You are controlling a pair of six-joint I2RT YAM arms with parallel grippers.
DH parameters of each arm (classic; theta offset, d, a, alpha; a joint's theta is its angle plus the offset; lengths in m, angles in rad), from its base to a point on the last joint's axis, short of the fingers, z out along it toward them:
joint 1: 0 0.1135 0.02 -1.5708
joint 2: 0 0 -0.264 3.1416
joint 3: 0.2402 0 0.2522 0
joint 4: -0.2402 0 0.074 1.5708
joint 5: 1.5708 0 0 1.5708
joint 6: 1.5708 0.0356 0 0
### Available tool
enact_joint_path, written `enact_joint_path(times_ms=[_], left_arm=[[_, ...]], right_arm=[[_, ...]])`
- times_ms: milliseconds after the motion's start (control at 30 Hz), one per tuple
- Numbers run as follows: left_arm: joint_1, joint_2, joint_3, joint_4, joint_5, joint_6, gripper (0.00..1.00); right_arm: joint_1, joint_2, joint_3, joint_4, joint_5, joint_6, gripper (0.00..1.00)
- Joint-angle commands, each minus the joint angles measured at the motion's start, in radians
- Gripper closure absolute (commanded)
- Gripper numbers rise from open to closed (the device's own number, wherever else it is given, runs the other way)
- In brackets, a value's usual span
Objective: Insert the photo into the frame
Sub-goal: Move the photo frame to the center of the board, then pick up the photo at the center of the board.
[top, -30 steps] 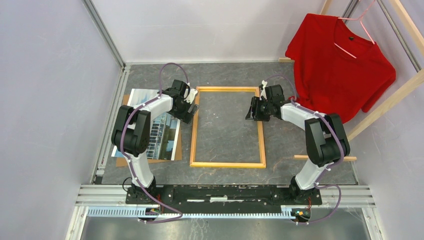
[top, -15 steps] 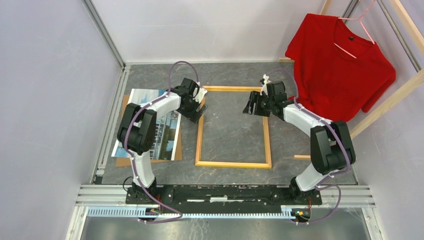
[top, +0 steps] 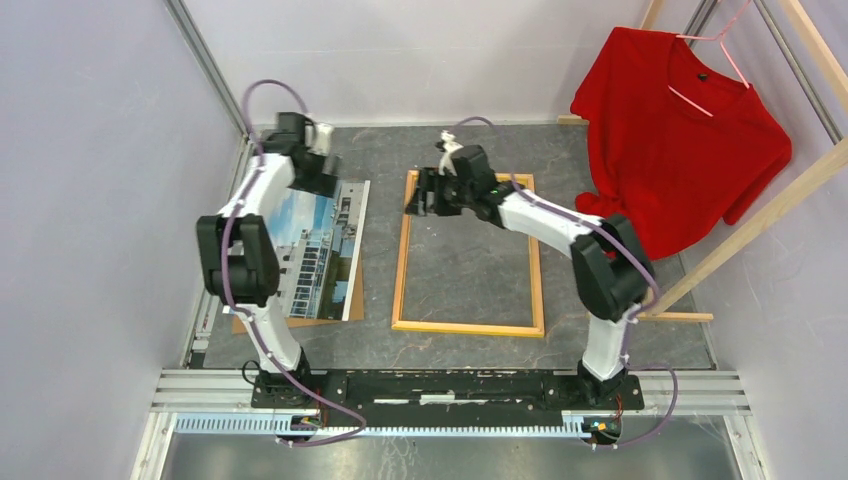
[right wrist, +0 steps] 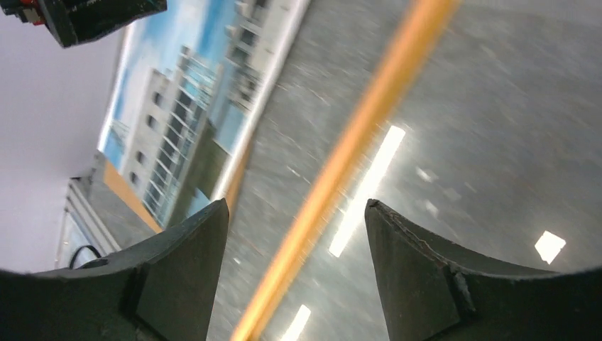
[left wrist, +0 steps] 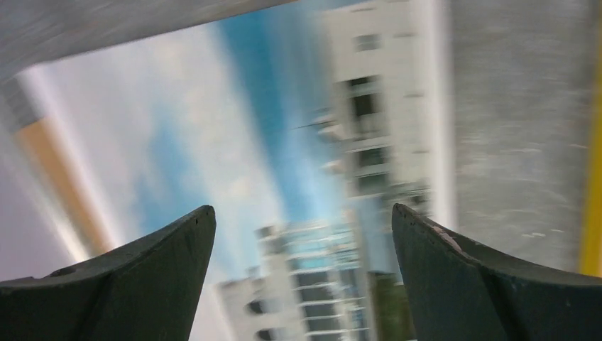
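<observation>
The left pincer has its two dark fingers spread apart with nothing between them. It hovers over the far end of the photo, to the left of the frame and apart from it. The left wrist view is blurred, but blue sky, cloud and white buildings show in the gap between the fingers.

The right pincer is also spread apart and holds nothing. It hangs over the frame's far left corner, and the frame's left rail runs slantwise below the gap between its fingers. It does not touch the rail.

The photo lies flat, picture side up, just left of the frame, with a strip of bare desk between them. It rests on a brown panel that shows past its near and left edges. The frame lies flat on the grey desk, and bare desk shows inside it. To the right of the frame and beyond its far end, a red shirt hangs on a hanger.
</observation>
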Motion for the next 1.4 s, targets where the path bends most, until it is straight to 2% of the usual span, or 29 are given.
enact_joint_path(times_ms=[0,167,233,400,567,733,967,1367], left_arm=[[0.173,-0.091,0.022,-0.041,-0.126,0.065,0.01],[0.314,-0.107,-0.055,0.07,-0.255,0.084,0.04],[0.347,-0.114,-0.096,0.126,-0.313,0.094,0.06],[0.377,-0.136,-0.254,0.325,-0.479,0.141,0.1],[0.391,-0.093,-0.338,0.462,-0.558,0.192,0.12],[0.402,-0.038,-0.36,0.469,-0.525,0.184,0.12],[0.401,0.027,-0.375,0.402,-0.391,0.183,0.12],[0.401,0.07,-0.414,0.413,-0.358,0.215,0.12]], right_arm=[[0.089,0.176,0.239,0.05,0.016,0.06,0.22],[0.134,0.381,0.444,0.055,0.051,0.088,0.16],[0.138,0.439,0.47,0.091,0.061,0.114,0.16],[0.148,0.54,0.519,0.162,0.097,0.157,0.15],[0.162,0.613,0.563,0.175,0.12,0.183,0.15],[0.171,0.654,0.57,0.192,0.137,0.207,0.15],[0.183,0.712,0.589,0.251,0.128,0.298,0.16],[0.19,0.783,0.617,0.37,0.094,0.45,0.2]])
